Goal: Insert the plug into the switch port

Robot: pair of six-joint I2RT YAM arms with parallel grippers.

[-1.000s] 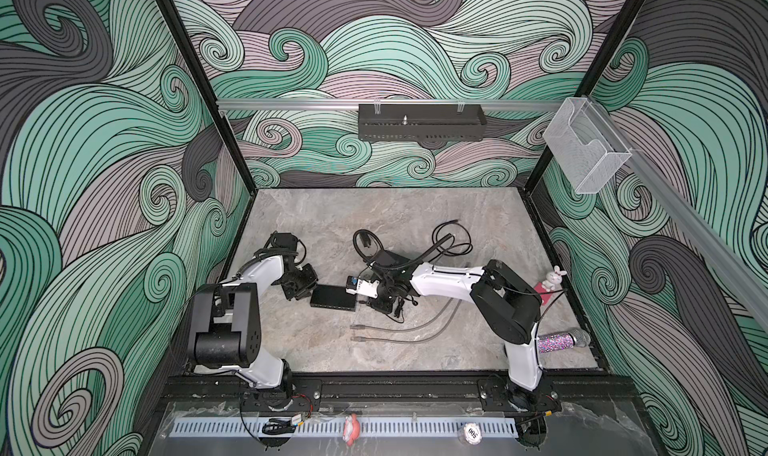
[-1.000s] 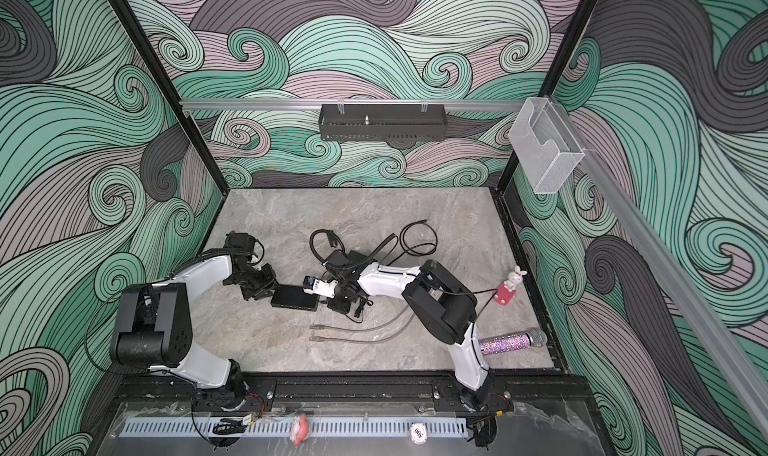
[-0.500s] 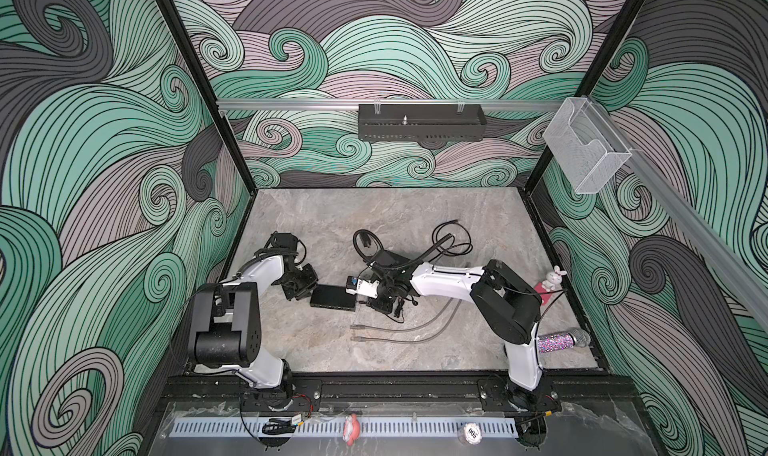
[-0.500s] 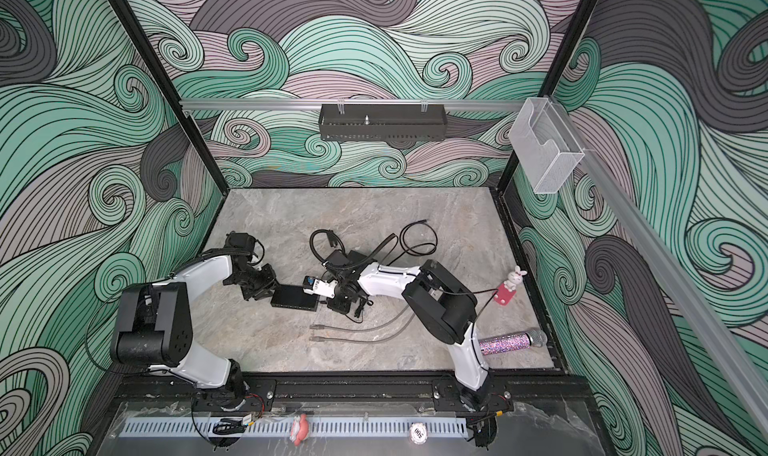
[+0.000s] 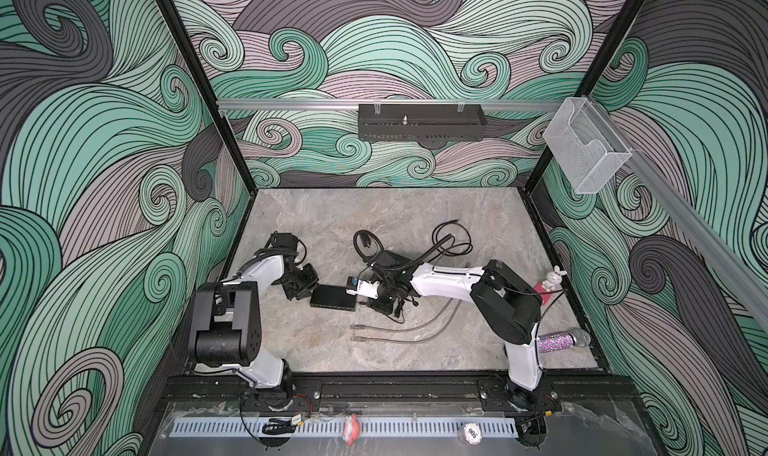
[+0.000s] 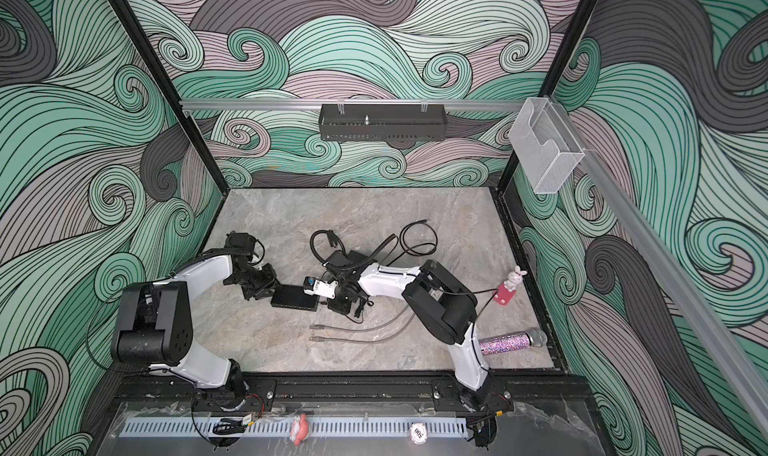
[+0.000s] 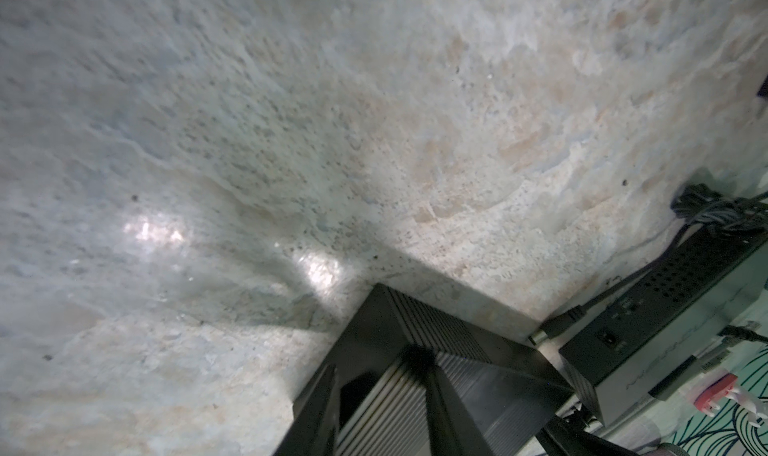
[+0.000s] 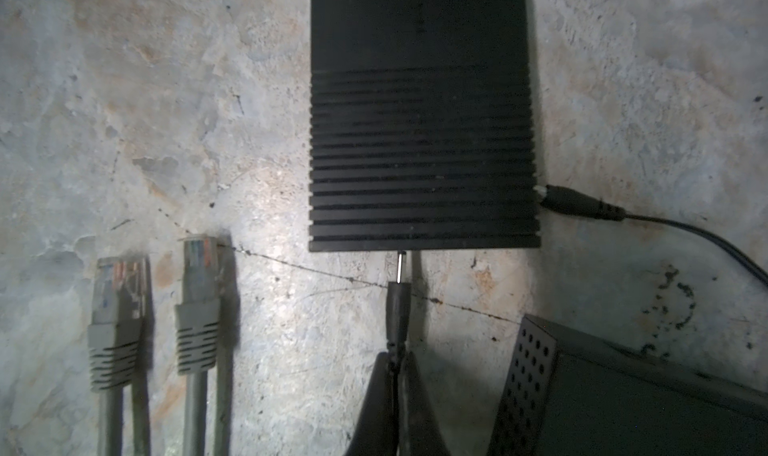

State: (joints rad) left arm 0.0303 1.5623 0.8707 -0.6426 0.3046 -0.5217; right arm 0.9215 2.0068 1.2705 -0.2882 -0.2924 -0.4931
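Between the closed fingers of the right gripper (image 8: pixel 397 364) sits the thin black cord of the plug (image 8: pixel 399 304), pinched just behind the plug's body. The plug points straight at the switch (image 8: pixel 424 142), and its bare metal tip meets the switch's short edge; whether it has entered a port I cannot tell. A second plug (image 8: pixel 582 204) touches the switch's long side, its cord trailing away. On the other side of the held plug, two grey network cables (image 8: pixel 197 308) lie side by side on the table (image 8: pixel 124 100), their ends apart from the switch. A black perforated box (image 8: pixel 623 400) stands close beside the right gripper.

At the switch's opposite end the left gripper (image 7: pixel 374 366) clamps the ribbed casing, one finger on each side. In both top views the switch lies flat near the table's middle, slightly toward the front left corner. A glittery microphone (image 5: pixel 561 341) lies by the front right corner, and a rabbit figure (image 5: pixel 555 279) stands at the right edge.
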